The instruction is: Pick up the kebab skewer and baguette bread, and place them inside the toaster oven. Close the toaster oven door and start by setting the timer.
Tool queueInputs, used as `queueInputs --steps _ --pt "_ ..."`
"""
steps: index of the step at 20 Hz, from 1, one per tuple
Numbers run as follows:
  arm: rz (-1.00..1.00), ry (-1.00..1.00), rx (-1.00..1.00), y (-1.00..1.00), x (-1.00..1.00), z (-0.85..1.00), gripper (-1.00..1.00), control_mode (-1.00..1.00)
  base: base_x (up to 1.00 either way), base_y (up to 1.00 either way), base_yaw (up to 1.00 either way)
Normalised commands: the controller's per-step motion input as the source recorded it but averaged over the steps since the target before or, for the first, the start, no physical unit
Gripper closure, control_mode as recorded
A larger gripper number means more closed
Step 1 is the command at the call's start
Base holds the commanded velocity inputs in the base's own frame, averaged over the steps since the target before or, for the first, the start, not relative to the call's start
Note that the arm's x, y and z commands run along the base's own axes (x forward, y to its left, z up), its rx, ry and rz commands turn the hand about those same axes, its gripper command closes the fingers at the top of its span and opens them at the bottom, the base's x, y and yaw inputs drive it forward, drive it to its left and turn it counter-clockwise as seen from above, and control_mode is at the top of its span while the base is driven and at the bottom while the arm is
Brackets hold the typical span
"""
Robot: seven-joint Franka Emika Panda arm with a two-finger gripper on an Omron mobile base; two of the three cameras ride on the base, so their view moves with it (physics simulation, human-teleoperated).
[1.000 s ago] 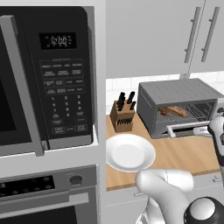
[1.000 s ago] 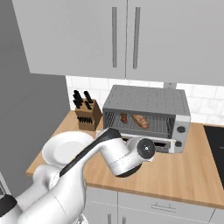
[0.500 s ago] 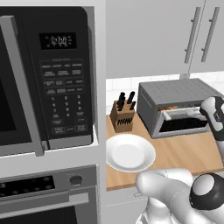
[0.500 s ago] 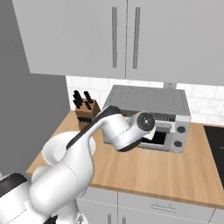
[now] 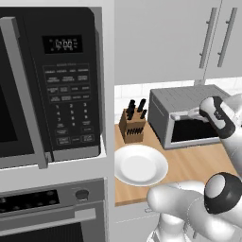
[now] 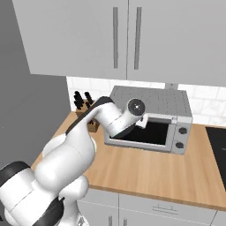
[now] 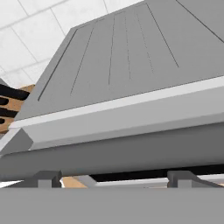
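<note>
Left base view shows a wooden counter (image 5: 189,163) running under pale upper cabinets (image 5: 160,42) with long bar handles and a white tiled backsplash (image 5: 134,90). On the counter sits an empty white plate (image 5: 141,164), with a wooden knife block (image 5: 133,125) behind it and the grey toaster oven (image 5: 184,118) to the block's right. The toaster oven door (image 5: 196,130) stands upright against the box, its dark glass facing out. Left of the counter, a tall column holds a black keypad microwave (image 5: 61,90) above a built-in wall oven (image 5: 52,212).

Right base view gives the toaster oven's ribbed top and two round knobs (image 6: 181,137) on its right side, with a dark cooktop (image 6: 218,145) at the counter's right edge. The arm reaches across to the oven's upper front edge.

Hand view looks close along the ribbed top and the silver bar handle (image 7: 109,155), with the gripper (image 7: 113,179) just at the handle, its two tips set wide apart and holding nothing. The skewer and bread cannot be made out behind the glass.
</note>
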Motion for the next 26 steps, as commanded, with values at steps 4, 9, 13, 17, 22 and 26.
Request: queueInputs --steps 4,9,13,17,22,26 --pt "0.00 0.00 -0.03 0.37 0.25 0.00 -1.00 -1.00 0.00 0.00 0.00" --pt "0.00 0.00 -0.02 0.19 0.34 0.00 -1.00 -1.00 0.00 0.00 0.00" --pt "0.00 0.00 -0.02 0.00 -0.07 0.02 -1.00 -1.00 0.00 0.00 0.00" --pt "0.00 0.00 -0.01 0.00 -0.32 0.00 -1.00 -1.00 0.00 0.00 0.00" --pt "0.00 0.00 -0.02 -0.18 -0.39 0.00 -1.00 -1.00 0.00 0.00 0.00" --pt "0.00 0.00 -0.02 -0.54 -0.30 0.00 -1.00 -1.00 0.00 0.00 0.00"
